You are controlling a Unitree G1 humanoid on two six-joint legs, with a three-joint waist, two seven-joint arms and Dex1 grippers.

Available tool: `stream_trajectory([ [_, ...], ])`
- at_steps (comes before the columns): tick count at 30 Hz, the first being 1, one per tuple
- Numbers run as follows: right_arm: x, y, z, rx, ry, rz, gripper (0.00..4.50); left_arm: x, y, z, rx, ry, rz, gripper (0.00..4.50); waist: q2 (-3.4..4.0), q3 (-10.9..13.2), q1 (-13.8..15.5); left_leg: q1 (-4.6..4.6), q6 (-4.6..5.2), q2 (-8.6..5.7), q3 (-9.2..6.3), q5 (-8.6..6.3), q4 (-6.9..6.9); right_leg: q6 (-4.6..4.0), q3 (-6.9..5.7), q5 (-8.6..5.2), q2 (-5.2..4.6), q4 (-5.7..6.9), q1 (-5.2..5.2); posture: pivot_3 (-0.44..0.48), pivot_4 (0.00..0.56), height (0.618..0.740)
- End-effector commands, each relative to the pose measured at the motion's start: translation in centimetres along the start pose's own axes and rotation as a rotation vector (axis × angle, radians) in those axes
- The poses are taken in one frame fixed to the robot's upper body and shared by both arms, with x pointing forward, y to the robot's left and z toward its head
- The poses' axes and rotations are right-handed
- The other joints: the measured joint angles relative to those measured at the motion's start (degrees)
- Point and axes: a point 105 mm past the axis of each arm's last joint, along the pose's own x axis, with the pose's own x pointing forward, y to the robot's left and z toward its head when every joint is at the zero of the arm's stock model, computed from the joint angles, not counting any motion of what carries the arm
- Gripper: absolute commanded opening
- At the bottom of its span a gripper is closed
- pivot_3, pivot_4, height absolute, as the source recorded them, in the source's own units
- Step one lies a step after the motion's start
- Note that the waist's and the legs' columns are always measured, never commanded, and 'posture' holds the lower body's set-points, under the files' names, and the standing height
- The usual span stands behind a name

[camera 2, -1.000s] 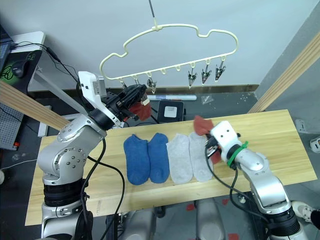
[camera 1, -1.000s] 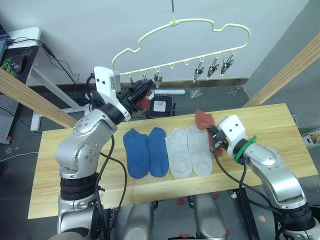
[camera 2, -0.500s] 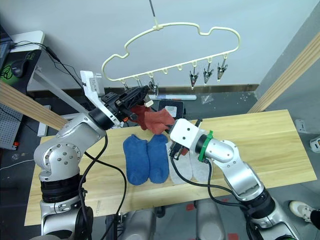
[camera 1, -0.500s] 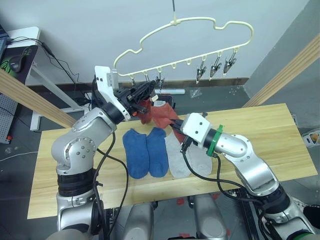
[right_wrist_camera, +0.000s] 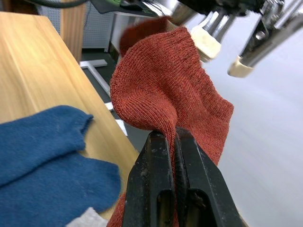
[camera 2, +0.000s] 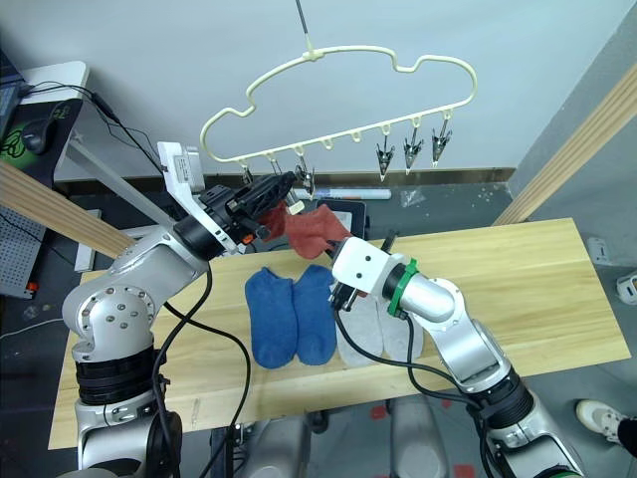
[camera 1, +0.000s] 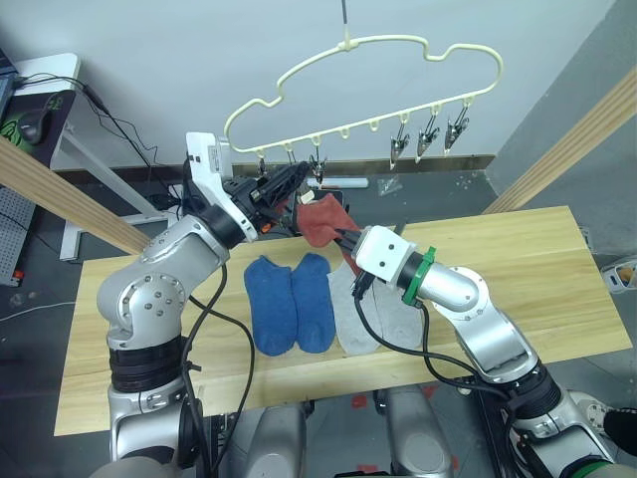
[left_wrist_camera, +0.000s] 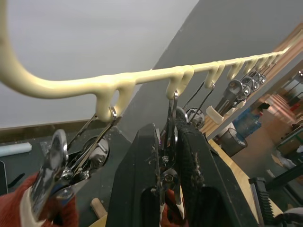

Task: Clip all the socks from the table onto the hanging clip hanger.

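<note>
The right gripper (right_wrist_camera: 171, 142) pinches a fold of a rust red sock (right_wrist_camera: 165, 90) and lifts its loose knit edge up beside the left gripper (left_wrist_camera: 166, 142), whose black fingers squeeze one silver clip (left_wrist_camera: 169, 124) of the clip hanger (camera 1: 378, 45), probably to spread its mouth for the cloth. Another red sock (left_wrist_camera: 14, 210) hangs at the neighbouring clip (seemingly already fastened). Two blue socks (camera 1: 291, 302) and two grey socks (camera 2: 356, 334) lie flat, side by side, on the grained plank table (camera 1: 557, 249).
</note>
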Motion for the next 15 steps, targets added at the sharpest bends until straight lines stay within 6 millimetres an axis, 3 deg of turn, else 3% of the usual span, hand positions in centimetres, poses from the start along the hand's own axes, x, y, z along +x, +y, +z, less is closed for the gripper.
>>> stream_trajectory([
  [1, 0.04, -0.99, 1.28, -0.041, -0.058, -0.046, 0.0, -0.52, 0.05, 0.09, 0.016, 0.002, 0.011, 0.24, 0.0, 0.0, -0.03, 0.0, -0.01, 0.0, 0.0, 0.0, 0.0, -0.01, 0.01, 0.01, 0.0, 0.01, 0.0, -0.16, 0.418, 0.74],
  [15, 0.59, -1.1, 1.56, -0.081, -0.076, -0.054, 0.0, -0.67, -0.11, -0.26, 0.013, 0.007, 0.009, 0.24, 0.0, -0.01, -0.03, 0.0, -0.05, 0.01, 0.01, 0.03, 0.02, -0.03, 0.01, 0.02, 0.01, 0.11, -0.04, -0.159, 0.414, 0.74],
])
